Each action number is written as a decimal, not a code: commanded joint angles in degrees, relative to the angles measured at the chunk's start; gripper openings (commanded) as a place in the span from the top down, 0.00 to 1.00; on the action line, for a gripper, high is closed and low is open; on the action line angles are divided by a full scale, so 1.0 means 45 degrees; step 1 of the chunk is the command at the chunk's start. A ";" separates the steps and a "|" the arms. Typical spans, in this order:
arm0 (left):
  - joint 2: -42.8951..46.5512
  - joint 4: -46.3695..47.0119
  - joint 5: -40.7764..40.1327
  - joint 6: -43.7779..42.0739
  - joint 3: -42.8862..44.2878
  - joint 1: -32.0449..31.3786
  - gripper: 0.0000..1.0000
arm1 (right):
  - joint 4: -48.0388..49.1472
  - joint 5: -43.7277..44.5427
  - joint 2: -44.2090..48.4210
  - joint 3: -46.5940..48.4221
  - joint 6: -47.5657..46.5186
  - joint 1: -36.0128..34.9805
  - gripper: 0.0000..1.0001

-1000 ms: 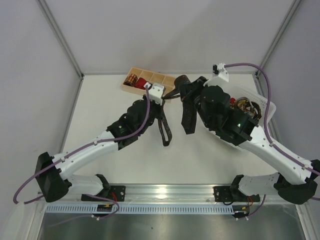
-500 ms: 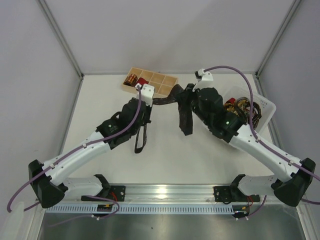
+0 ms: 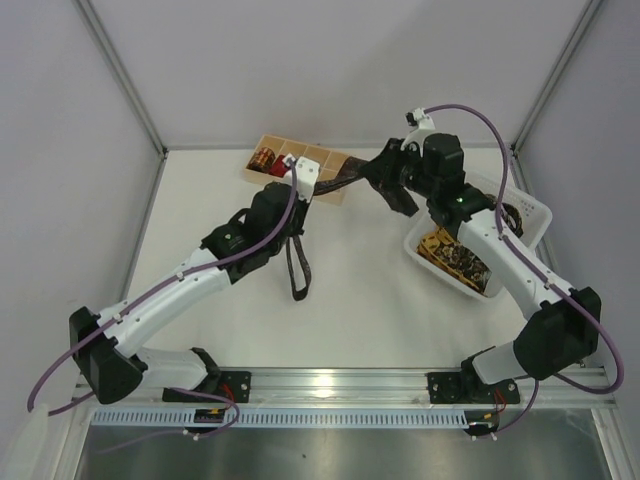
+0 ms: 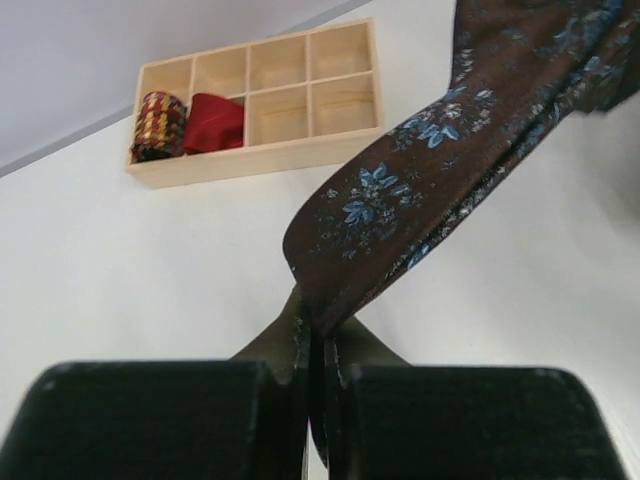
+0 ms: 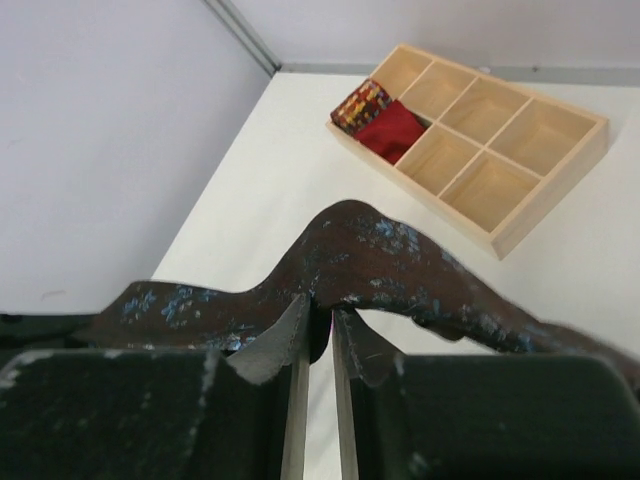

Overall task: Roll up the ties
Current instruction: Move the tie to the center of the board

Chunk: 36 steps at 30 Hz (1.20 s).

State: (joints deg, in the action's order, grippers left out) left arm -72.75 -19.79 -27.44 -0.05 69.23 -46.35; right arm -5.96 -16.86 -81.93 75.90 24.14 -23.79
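Note:
A dark brown tie with blue flowers (image 3: 345, 180) is stretched in the air between both grippers, in front of the wooden tray (image 3: 325, 160). My left gripper (image 3: 303, 188) is shut on it, and the narrow tail (image 3: 297, 265) hangs down to the table. In the left wrist view the tie (image 4: 450, 150) rises from the pinched jaws of that gripper (image 4: 318, 335). My right gripper (image 3: 385, 178) pinches a fold of the tie (image 5: 400, 255) at its fingertips, with a thin slit below the fold. A gold-and-black coil (image 3: 262, 159) and a red coil (image 3: 283, 163) sit in the tray.
A white plastic basket (image 3: 532, 212) at the right holds patterned ties (image 3: 455, 255), under my right forearm. The tray stands at the back of the table, its other compartments (image 5: 500, 130) bare. Grey walls close in the left, back and right sides.
My right gripper has swung back toward the far side, uncovering the basket and pulling the tie taut. My left gripper has shifted toward the tray. The right jaws have eased apart slightly.

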 commanded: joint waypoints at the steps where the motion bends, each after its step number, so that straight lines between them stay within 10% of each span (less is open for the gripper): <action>1: 0.0483 -0.1791 -0.1948 -0.0066 0.0124 0.0826 1.00 | 0.0696 0.2104 -0.0114 -0.0434 -0.0619 -0.0237 0.82; 11: -0.0277 -0.3628 -0.1226 0.1009 -0.0678 0.1315 1.00 | 0.3686 0.4217 0.0355 -0.7289 0.3734 -0.2289 0.72; 22: -0.1314 -0.4508 0.0103 0.1358 -0.1028 0.1295 0.99 | 0.1694 0.3065 0.1312 -0.7609 0.3543 -0.1882 0.35; 36: -0.0416 -0.4723 0.0765 0.2317 -0.1791 0.1295 1.00 | 0.3119 -0.0392 -0.3608 -0.3976 0.3248 -0.3170 0.89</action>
State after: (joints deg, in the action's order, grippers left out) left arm -76.71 -40.73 -25.78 8.64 61.71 -40.77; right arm 6.42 -14.55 -95.64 55.40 38.89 -36.71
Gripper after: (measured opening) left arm 0.036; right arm 0.133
